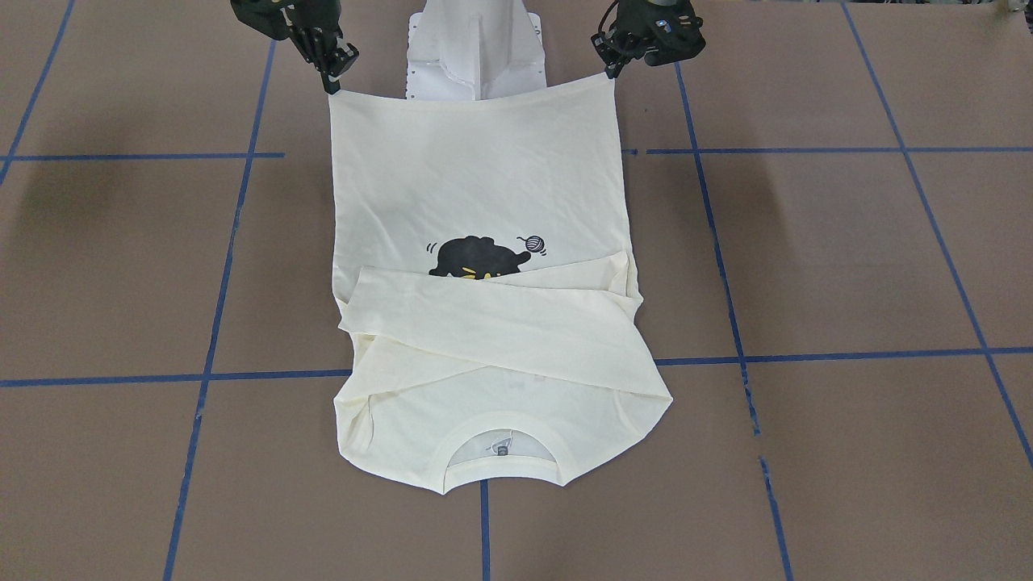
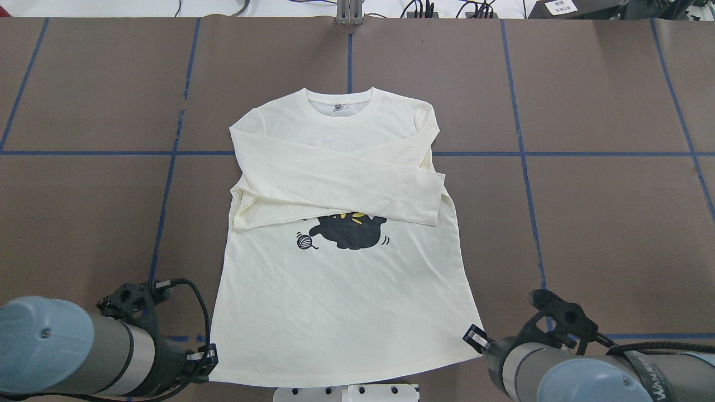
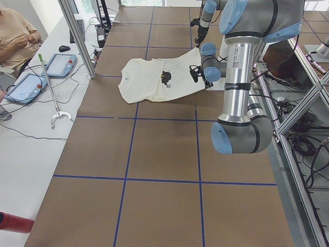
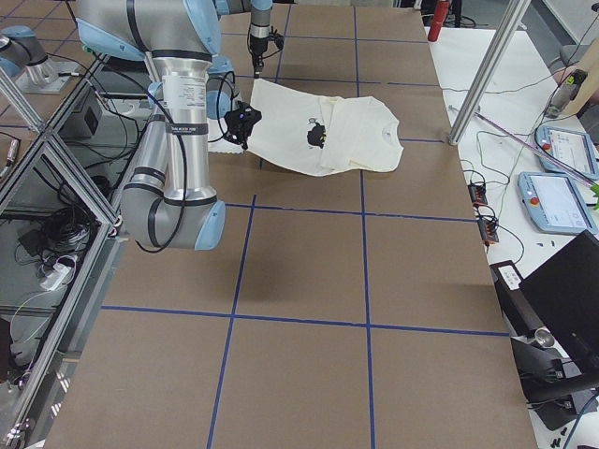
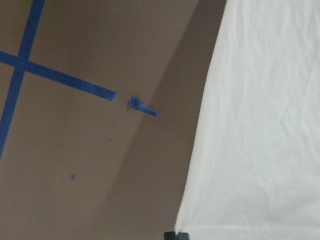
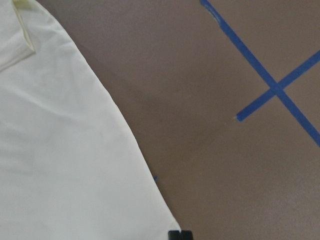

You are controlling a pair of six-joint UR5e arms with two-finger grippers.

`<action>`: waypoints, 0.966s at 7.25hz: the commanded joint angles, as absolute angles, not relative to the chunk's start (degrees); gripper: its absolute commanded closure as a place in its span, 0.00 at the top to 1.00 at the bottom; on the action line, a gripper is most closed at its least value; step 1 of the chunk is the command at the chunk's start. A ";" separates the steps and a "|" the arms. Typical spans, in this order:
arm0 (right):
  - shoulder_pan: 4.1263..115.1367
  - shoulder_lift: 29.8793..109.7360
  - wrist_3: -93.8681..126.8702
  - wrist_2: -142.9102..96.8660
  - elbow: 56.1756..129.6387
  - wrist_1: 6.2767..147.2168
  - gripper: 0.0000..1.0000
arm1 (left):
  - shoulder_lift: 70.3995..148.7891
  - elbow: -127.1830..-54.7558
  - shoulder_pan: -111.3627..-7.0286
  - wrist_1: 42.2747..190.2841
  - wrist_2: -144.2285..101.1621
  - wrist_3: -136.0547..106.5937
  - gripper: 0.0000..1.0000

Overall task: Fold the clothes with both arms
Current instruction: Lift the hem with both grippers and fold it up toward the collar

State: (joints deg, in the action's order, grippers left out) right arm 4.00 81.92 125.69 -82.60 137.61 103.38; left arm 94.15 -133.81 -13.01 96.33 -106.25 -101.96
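Note:
The cream long-sleeved T-shirt (image 2: 341, 296) lies print side up, collar at the far end. Both sleeves (image 2: 335, 178) are folded across the chest and cover the top of the black cat print (image 2: 349, 231); the lettering is hidden. My left gripper (image 2: 209, 357) is shut on the hem's left corner, and my right gripper (image 2: 473, 338) is shut on the right corner. In the front view the hem (image 1: 476, 101) hangs taut between the left gripper (image 1: 611, 71) and the right gripper (image 1: 332, 81), raised off the table. Each wrist view shows a shirt corner (image 5: 265, 125) (image 6: 65, 165) at the fingertips.
The brown table (image 2: 586, 223) carries a grid of blue tape lines (image 2: 519, 151). The white pedestal base (image 1: 476, 48) stands just behind the lifted hem. A side bench (image 3: 31, 82) holds tablets and a reaching stick, and an operator (image 3: 15, 36) sits there.

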 commanded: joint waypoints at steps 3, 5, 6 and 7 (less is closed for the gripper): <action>25.77 67.62 102.19 -92.49 123.64 103.72 0.00 | 110.35 -115.55 -30.03 96.24 -101.19 -85.21 0.00; 34.07 61.38 93.54 -94.04 112.82 103.62 0.00 | 111.00 -111.21 -38.80 98.68 -100.37 -75.72 0.00; 36.80 57.95 92.99 -94.04 105.37 99.62 0.00 | 112.40 -105.35 -41.28 102.18 -100.28 -74.37 0.00; 38.39 55.48 92.81 -94.04 96.77 92.62 0.00 | 113.63 -99.81 -42.61 107.18 -99.67 -74.36 0.00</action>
